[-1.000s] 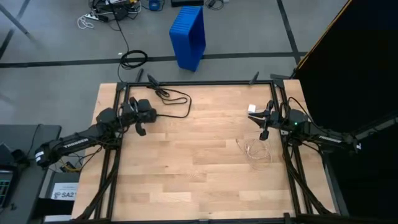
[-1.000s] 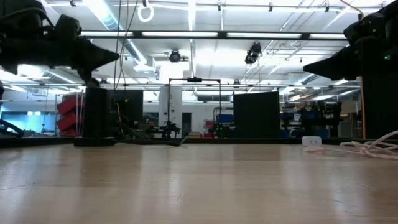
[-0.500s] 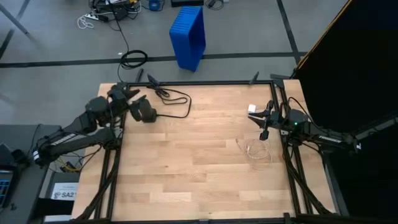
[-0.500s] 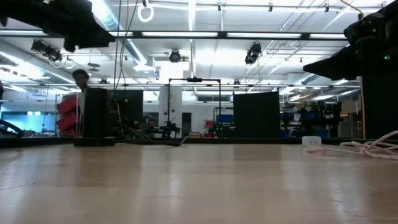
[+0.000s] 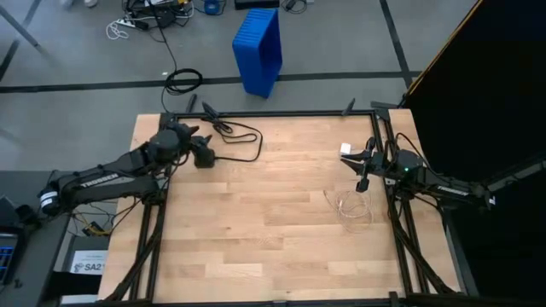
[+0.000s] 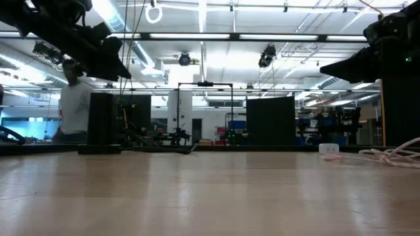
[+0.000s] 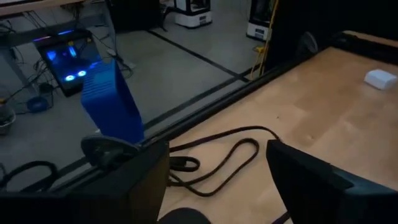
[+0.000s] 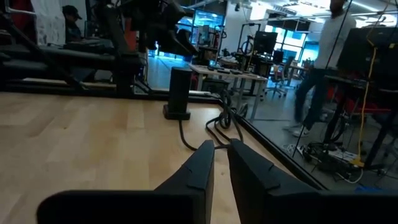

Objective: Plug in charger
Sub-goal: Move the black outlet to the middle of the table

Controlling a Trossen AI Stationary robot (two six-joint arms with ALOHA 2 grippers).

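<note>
A black socket block point(image 5: 203, 156) stands upright on its base at the table's far left, with a black cord point(image 5: 243, 136) looping away from it. It also shows as a dark upright block point(image 6: 100, 122) in the low view. My left gripper point(image 5: 193, 141) hangs open just above and beside the block, touching nothing; the cord point(image 7: 224, 155) lies between its spread fingers in the left wrist view. The white charger point(image 5: 345, 148) rests flat near the table's right edge, and its white cable point(image 5: 350, 205) is coiled nearer the front. My right gripper point(image 5: 363, 167) hovers shut beside the charger, holding nothing.
A blue bin point(image 5: 258, 49) stands on the floor beyond the far edge. A black frame rail point(image 5: 273, 114) runs along the table's far edge. Bare wood point(image 5: 264, 230) fills the middle and near part. A person in a white top point(image 6: 73, 108) is in the room behind.
My left gripper has opened. It rose and drew back toward the far left corner, then came partway down toward the block again. The block stays upright where it was.
</note>
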